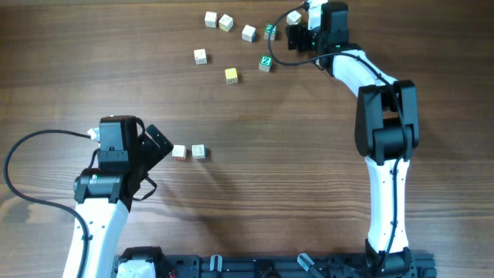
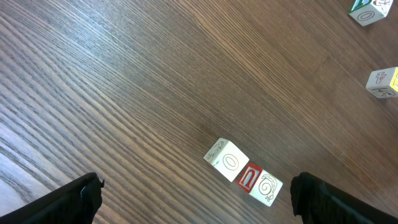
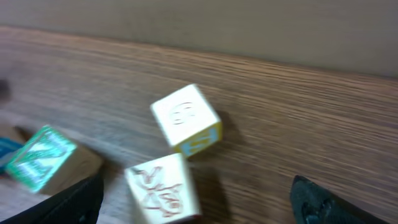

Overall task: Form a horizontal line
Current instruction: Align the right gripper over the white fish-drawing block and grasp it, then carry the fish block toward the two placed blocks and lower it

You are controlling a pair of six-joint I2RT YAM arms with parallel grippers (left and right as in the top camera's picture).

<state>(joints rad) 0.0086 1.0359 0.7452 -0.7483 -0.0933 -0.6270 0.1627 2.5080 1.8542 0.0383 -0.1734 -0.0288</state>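
The horizontal line is a short row of two pale cubes [image 1: 189,152] side by side with a small gap between them at centre left. In the left wrist view one cube shows a grey oval on top [image 2: 230,162] and the nearer one a red letter and a grey swirl [image 2: 260,183]. My left gripper [image 1: 157,164] [image 2: 196,199] stands open just left of them, holding nothing. At the far edge my right gripper [image 1: 295,32] [image 3: 199,208] is open. A loose red-marked cube [image 3: 163,186] lies between its fingers, nearer the left one, and that view is blurred.
Several loose cubes lie scattered along the far side: pale ones [image 1: 211,18] [image 1: 248,32] [image 1: 201,55], green-topped ones [image 1: 270,32] [image 1: 265,63] and a yellow-topped one [image 1: 231,75]. A pale cube with a blue and yellow side [image 3: 185,118] and a green one [image 3: 40,155] sit by the right gripper.
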